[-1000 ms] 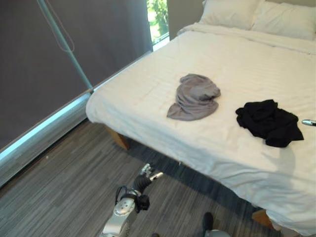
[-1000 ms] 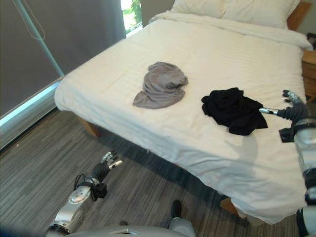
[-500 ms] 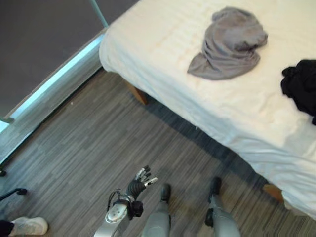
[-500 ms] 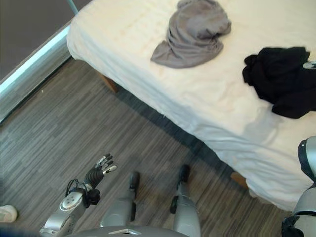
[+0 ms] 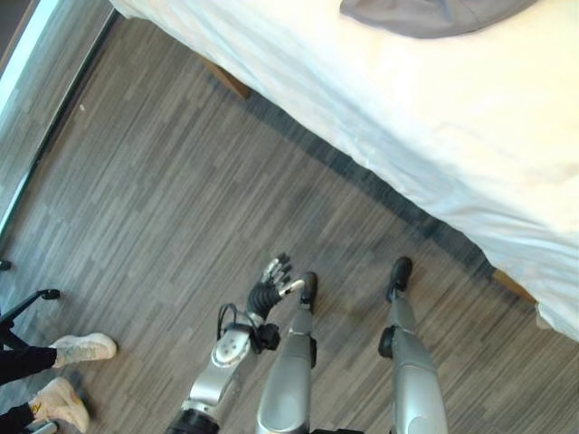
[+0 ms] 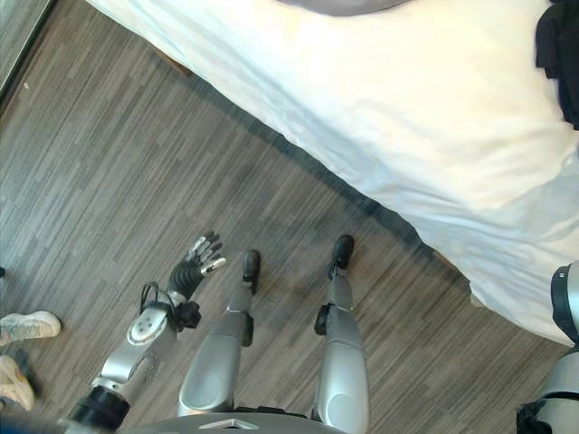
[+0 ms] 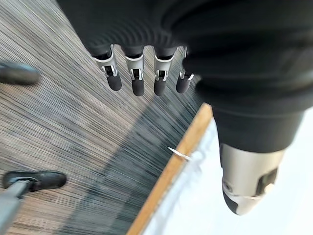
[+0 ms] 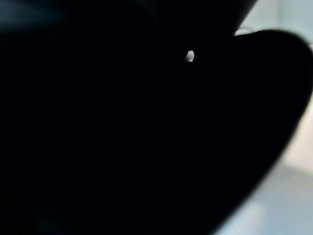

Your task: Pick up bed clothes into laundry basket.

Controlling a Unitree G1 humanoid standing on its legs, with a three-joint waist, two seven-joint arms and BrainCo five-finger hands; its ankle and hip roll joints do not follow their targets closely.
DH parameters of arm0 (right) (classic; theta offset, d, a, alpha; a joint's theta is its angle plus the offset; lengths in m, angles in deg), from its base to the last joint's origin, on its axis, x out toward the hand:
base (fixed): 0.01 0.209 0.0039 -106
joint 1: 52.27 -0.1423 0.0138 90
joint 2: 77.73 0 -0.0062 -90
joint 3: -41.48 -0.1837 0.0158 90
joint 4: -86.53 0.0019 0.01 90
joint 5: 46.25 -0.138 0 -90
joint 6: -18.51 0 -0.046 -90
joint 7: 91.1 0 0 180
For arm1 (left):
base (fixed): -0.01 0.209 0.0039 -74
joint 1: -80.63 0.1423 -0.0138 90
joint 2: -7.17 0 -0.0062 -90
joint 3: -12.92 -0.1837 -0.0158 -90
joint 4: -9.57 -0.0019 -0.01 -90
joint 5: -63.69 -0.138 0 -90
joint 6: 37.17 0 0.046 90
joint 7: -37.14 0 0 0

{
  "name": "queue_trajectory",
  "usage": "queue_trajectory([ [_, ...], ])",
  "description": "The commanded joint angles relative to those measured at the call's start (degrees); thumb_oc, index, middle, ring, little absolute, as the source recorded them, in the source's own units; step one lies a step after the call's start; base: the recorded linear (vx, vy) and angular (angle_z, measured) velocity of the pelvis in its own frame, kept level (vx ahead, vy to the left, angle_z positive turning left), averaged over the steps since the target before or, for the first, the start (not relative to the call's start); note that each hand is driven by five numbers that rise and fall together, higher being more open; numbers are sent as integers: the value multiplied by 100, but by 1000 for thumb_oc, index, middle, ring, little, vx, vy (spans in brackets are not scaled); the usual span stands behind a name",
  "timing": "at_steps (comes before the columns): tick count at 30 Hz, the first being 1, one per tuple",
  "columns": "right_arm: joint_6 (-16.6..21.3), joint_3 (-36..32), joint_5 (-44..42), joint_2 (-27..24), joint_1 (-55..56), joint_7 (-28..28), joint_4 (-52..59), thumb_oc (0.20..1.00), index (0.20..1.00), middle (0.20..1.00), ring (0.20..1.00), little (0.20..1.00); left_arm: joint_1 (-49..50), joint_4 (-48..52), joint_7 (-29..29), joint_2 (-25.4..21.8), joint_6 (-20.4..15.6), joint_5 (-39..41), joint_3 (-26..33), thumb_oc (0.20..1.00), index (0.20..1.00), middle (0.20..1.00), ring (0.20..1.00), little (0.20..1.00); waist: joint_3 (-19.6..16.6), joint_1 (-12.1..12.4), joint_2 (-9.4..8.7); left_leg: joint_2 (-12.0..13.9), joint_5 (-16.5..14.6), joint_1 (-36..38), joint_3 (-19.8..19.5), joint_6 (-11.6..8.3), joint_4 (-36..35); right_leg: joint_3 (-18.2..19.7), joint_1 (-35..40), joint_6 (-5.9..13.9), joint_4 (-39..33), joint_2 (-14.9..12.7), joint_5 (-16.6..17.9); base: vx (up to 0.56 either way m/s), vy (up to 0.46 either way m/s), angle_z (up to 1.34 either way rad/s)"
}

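A grey garment (image 5: 434,13) lies on the white bed (image 5: 434,108), cut off by the top edge of the left eye view. A black garment (image 6: 563,52) lies on the bed at the far right edge of the right eye view. My left hand (image 5: 271,286) hangs low over the floor beside my left leg, well short of the bed. In the left wrist view its fingers (image 7: 138,78) are straight and hold nothing, so it is open. My right arm (image 6: 566,307) rises at the lower right. A black mass (image 8: 146,122) sits right against the right wrist camera.
Grey wood-plank floor (image 5: 145,181) runs along the bed's near side. A wooden bed frame edge (image 7: 171,181) with white sheet (image 7: 205,210) hanging past it shows beyond my left hand. A person's pale shoes (image 5: 81,347) stand at the lower left, near a black stand foot (image 5: 27,304).
The camera has tilted steeply down, so the bed and both garments slid to the picture's top. My left hand stays low by my leg, still open.
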Motion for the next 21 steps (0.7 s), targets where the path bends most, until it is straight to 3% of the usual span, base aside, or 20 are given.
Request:
queue_trajectory([
  [1, -25, 740, 313, 345, 416, -335, 328, 1000, 1000, 1000, 1000, 1000, 181, 369, 153, -222, -209, 222, -7, 1000, 1000, 1000, 1000, 1000, 305, -118, -59, 63, 308, 23, -313, -275, 30, -37, 638, 300, 71, 188, -666, 0, 0, 0],
  [2, -35, 708, 319, 345, 454, -329, 352, 1000, 1000, 1000, 1000, 1000, 185, 369, 153, -231, -210, 221, -12, 1000, 1000, 1000, 1000, 1000, 308, -112, -65, 61, 307, 33, -313, -274, 30, -38, 648, 301, 71, 186, -668, 6, 29, 4],
  [3, 52, 723, 448, 389, 927, -293, 1139, 539, 539, 539, 539, 539, 188, 366, 199, -229, -232, 212, 106, 1000, 1000, 1000, 1000, 1000, 328, -189, -126, 52, 290, 100, -292, -269, 30, -1, 693, 298, 71, 188, -661, 22, 30, 6],
  [4, 207, 192, 387, 181, 2148, -285, 3086, 200, 200, 200, 200, 200, 261, 340, 241, -164, -259, 184, 368, 1000, 1000, 1000, 1000, 1000, 352, -378, -239, 62, 230, 239, -252, -269, 30, 33, 813, 293, 71, 186, -693, 16, 32, 3],
  [5, 198, 134, 394, 178, 2207, -284, 3114, 200, 200, 200, 200, 200, 256, 340, 242, -180, -259, 184, 352, 1000, 1000, 1000, 1000, 1000, 341, -366, -249, 50, 249, 219, -258, -266, 30, 30, 796, 296, 71, 174, -682, 35, 29, -5],
  [6, 312, -611, 170, 276, 3216, -277, 4146, 200, 200, 200, 200, 200, 381, 282, 294, -89, -299, 200, 487, 1000, 1000, 1000, 1000, 1000, 290, -517, -279, 21, 213, 301, -249, -255, 30, 21, 890, 300, 71, 131, -708, 16, 17, -16],
  [7, 295, -714, 183, 277, 3333, -277, 4204, 200, 200, 200, 200, 200, 381, 283, 294, -113, -300, 200, 455, 1000, 1000, 1000, 1000, 1000, 287, -484, -283, 19, 212, 308, -254, -254, 30, 16, 900, 301, 71, 129, -712, 33, 28, -16],
  [9, 382, -1729, 133, 449, 4784, -395, 5057, 200, 200, 200, 200, 200, 239, 83, 293, -165, -322, 257, 533, 1000, 1000, 1000, 1000, 1000, 146, -681, -253, -43, 157, 512, -230, -230, 30, -10, 1115, 304, 124, 42, -787, 65, 51, -4],
  [11, 382, -2246, 175, 579, 5515, -451, 5397, 200, 200, 200, 200, 200, 141, 43, 250, -267, -289, 254, 543, 1000, 1000, 1000, 1000, 1000, 65, -773, -203, -58, 114, 718, -211, -202, 30, 8, 1245, 279, 363, -49, -929, 65, 54, 8],
  [14, 341, -2658, 246, 912, 6163, -513, 5608, 200, 200, 200, 200, 200, -148, 34, 194, -358, -228, 203, 468, 1000, 1000, 1000, 1000, 1000, -40, -868, -79, -54, 27, 1080, -197, -166, 30, 96, 1388, 214, 866, -177, -1253, 58, 61, 3],
  [16, 337, -2683, 250, 917, 6189, -514, 5623, 200, 200, 200, 200, 200, -153, 32, 194, -361, -229, 204, 456, 1000, 1000, 1000, 1000, 1000, -19, -860, -80, -55, 23, 1105, -199, -167, 30, 94, 1404, 214, 887, -180, -1271, 76, -4, 0],
  [17, 307, -2903, 269, 1395, 6629, -637, 5921, 200, 200, 200, 200, 200, -316, 29, 86, -408, -185, 98, 532, 1000, 1000, 1000, 1000, 1000, -218, -986, -26, 57, -105, 1574, -129, -156, 30, 100, 1695, 187, 1147, -191, -1527, 229, -35, -2],
  [18, 309, -2952, 252, 1572, 6751, -668, 6049, 200, 200, 200, 200, 200, -345, 48, 68, -437, -184, 48, 619, 1000, 1000, 1000, 1000, 1000, -279, -1022, -27, 158, -164, 1867, -58, -175, 30, 162, 1849, 158, 1220, -133, -1638, 281, -73, -1],
  [20, 288, -2953, 265, 1686, 6827, -743, 6186, 200, 200, 200, 200, 200, -371, -8, 58, -463, -191, 18, 712, 1000, 1000, 1000, 1000, 1000, -338, -1034, -42, 261, -58, 2035, 22, -197, 96, 188, 1995, 120, 1241, -63, -1715, 111, -79, -13],
  [21, 311, -2928, 252, 1763, 6830, -767, 6159, 200, 200, 200, 200, 200, -422, -70, 42, -471, -181, 17, 807, 1000, 1000, 1000, 1000, 1000, -395, -1009, -84, 310, 39, 2001, 20, -240, 562, 194, 2137, 71, 1238, -22, -1767, 70, -124, -37],
])
